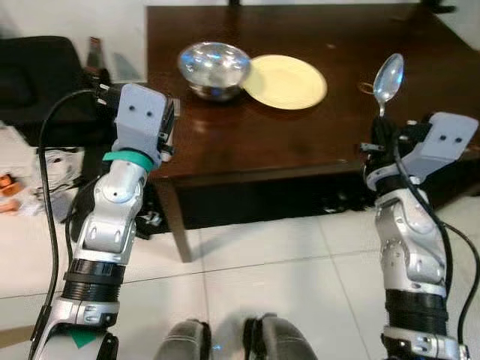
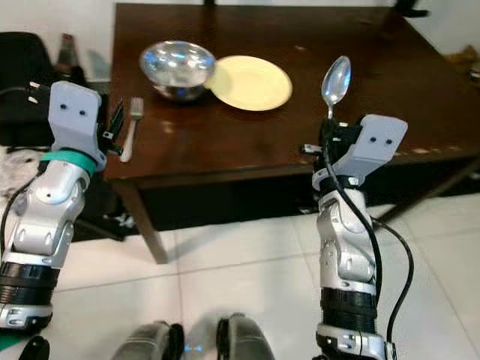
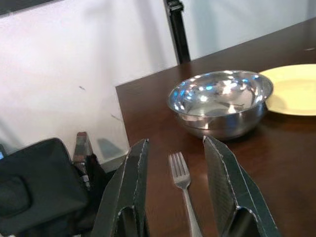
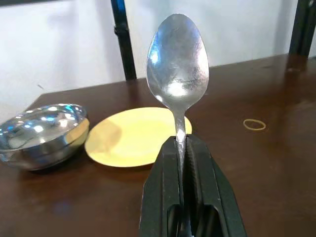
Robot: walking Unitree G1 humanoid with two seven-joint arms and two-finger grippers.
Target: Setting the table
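Carrying the spoon (image 4: 177, 69) to the table (image 2: 247, 142) looks to be the step in hand: the handle is clamped upright in the right gripper (image 4: 181, 148), its jaws closed on it, near the table's front edge. It should be lowered flat just beside the yellow plate (image 2: 251, 82), bowl end away. The spoon is bright steel, scuffed. A fork (image 3: 183, 182) lies on the table beyond the spread jaws of the left gripper (image 3: 175, 163), by the steel bowl (image 3: 222, 101) touching the plate.

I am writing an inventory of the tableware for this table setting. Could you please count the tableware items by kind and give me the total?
Spoon: 1, clamped upright in the right gripper
Fork: 1, lying on the table, in front of the open fingers of the left gripper
Bowl, shiny metal: 1
Plate, yellow: 1
Total: 4
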